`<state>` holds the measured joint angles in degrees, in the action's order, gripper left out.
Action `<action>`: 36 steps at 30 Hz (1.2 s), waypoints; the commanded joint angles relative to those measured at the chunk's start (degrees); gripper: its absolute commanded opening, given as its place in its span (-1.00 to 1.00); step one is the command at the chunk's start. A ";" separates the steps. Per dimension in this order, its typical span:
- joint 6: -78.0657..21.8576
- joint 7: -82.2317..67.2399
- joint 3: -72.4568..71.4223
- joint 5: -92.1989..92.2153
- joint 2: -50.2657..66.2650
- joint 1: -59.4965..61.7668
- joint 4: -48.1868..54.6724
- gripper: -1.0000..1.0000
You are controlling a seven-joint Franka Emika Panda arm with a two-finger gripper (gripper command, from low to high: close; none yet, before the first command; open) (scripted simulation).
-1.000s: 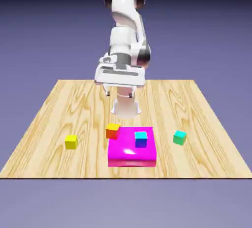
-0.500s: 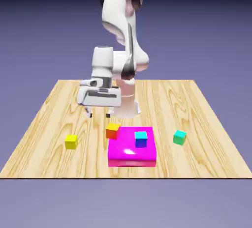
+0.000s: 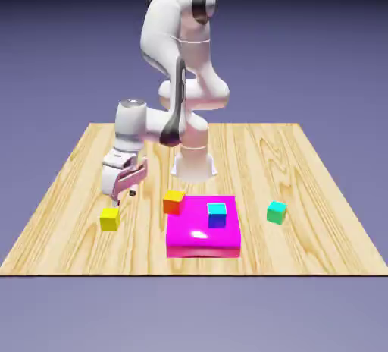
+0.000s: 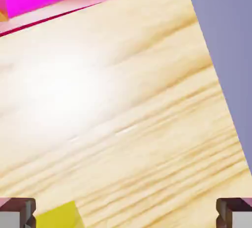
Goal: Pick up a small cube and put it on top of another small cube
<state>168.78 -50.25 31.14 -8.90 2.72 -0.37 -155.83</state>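
Wood-grained tabletop (image 3: 254, 161) is extending beneath, exterior view's left to right: yellow cube (image 3: 110, 220), lying below the pincer (image 3: 124, 198), whose spread, empty fingers are needing centring and squaring before descent; orange cube (image 3: 173, 203), sitting rightward.

1. Small cubes: four in all. One yellow cube (image 3: 110, 219) at left; one orange cube (image 3: 173, 202) by the slab's far left corner; one blue-and-cyan cube (image 3: 217, 215) within the slab's outline, right of its middle; one green cube (image 3: 276, 212) at right.
2. Slabs: one, magenta slab (image 3: 203, 229), near side, about the middle.
3. Tables: one wooden table (image 3: 258, 157).
4. Arms: one white arm (image 3: 163, 32), far side.
5. Grippers: one gripper (image 3: 124, 198), left; two fingertips (image 4: 22, 214) counted.
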 commanded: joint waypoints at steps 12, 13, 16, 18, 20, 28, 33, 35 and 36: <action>3.19 -21.12 -0.13 2.56 12.41 5.30 2.39 0.00; 4.59 -22.12 -2.21 3.99 14.24 7.15 2.85 0.00; 8.80 -25.10 -8.43 8.29 19.72 12.70 4.22 0.00; 9.82 -25.82 -9.94 9.33 21.05 14.05 4.56 -1.00; 8.42 -24.83 -7.87 7.90 19.23 12.20 4.10 -1.00; -1.02 -18.14 6.09 -1.74 6.93 -0.25 1.01 -1.00; -5.58 -5.69 1.69 -0.41 5.36 -0.49 2.67 -1.00; -7.41 -0.70 -0.07 0.13 4.73 -0.59 3.33 -1.00; -8.32 1.79 -0.95 0.39 4.42 -0.64 3.66 -1.00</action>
<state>160.40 -48.47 30.20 -8.51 7.14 -1.00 -152.17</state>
